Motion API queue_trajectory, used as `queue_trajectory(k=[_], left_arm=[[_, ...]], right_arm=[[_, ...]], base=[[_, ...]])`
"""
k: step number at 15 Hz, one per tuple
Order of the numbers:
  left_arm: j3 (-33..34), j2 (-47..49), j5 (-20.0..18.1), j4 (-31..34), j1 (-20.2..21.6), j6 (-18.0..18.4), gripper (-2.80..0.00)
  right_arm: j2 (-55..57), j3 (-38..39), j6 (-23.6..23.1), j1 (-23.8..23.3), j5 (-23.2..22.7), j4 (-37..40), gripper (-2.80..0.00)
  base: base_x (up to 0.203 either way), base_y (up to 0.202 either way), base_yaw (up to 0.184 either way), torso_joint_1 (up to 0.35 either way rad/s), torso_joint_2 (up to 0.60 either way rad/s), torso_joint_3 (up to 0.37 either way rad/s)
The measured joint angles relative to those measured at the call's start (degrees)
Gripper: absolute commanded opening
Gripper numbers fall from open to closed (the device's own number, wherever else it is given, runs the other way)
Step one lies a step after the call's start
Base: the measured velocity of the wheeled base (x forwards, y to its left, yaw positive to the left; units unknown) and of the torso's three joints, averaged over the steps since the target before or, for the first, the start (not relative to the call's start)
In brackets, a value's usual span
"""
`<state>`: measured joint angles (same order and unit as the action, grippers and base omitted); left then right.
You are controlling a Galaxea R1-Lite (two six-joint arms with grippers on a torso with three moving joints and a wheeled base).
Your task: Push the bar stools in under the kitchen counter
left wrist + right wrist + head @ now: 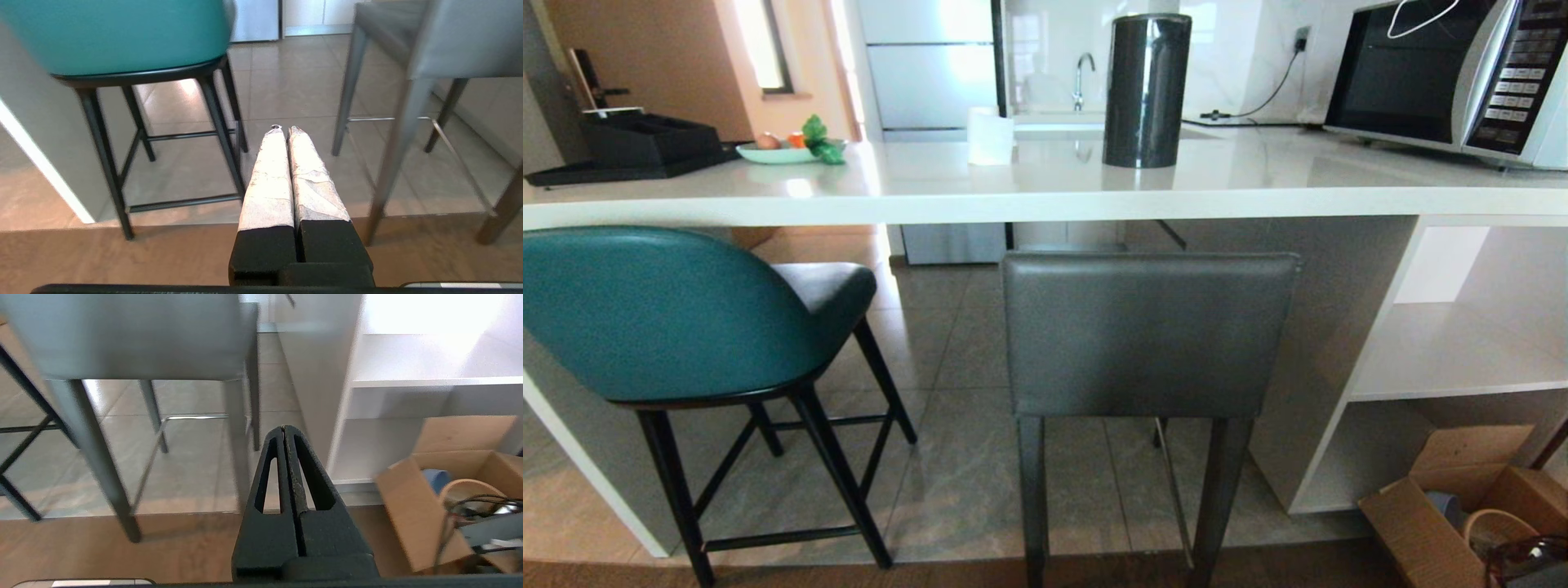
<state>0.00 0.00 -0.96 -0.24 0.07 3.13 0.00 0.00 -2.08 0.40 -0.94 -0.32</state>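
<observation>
The teal bar stool (pixel 662 314) with thin black legs stands at the left, its seat partly under the white kitchen counter (pixel 1045 192). The dark grey bar stool (pixel 1147 331) with a rectangular back stands in the middle, its back just below the counter's front edge. Neither arm shows in the head view. My left gripper (pixel 285 130) is shut and empty, held low between the teal stool (pixel 122 36) and the grey stool (pixel 461 41). My right gripper (pixel 283 428) is shut and empty, low beside the grey stool (pixel 130 335), near its right legs.
On the counter stand a dark cylinder (pixel 1146 90), a microwave (pixel 1454 77), a plate of food (pixel 788 149) and a black tray (pixel 637 147). White open shelves (pixel 1462 351) fill the right end. An open cardboard box (pixel 1462 514) sits on the floor at the lower right.
</observation>
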Motion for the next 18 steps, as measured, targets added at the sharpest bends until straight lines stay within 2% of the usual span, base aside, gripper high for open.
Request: queue_trajectory(k=[13, 15, 18], left_arm=[[0.0, 0.0, 0.0, 0.0, 0.0, 0.0, -2.8], [0.0, 0.0, 0.2, 0.1, 0.0, -0.2, -2.8], [0.0, 0.0, 1.3, 0.0, 0.0, -2.8, -2.8]], right_arm=[[0.0, 0.0, 0.3, 0.0, 0.1, 0.0, -2.8], [0.0, 0.0, 0.2, 0.0, 0.0, 0.0, -2.8], [0.0, 0.0, 0.2, 0.0, 0.0, 0.0, -2.8]], base=[[0.0, 0.197, -0.001, 0.003, 0.0, 0.002], [0.0, 0.091, 0.0, 0.006, 0.0, 0.001], [0.0, 0.0, 0.0, 0.0, 0.0, 0.0]])
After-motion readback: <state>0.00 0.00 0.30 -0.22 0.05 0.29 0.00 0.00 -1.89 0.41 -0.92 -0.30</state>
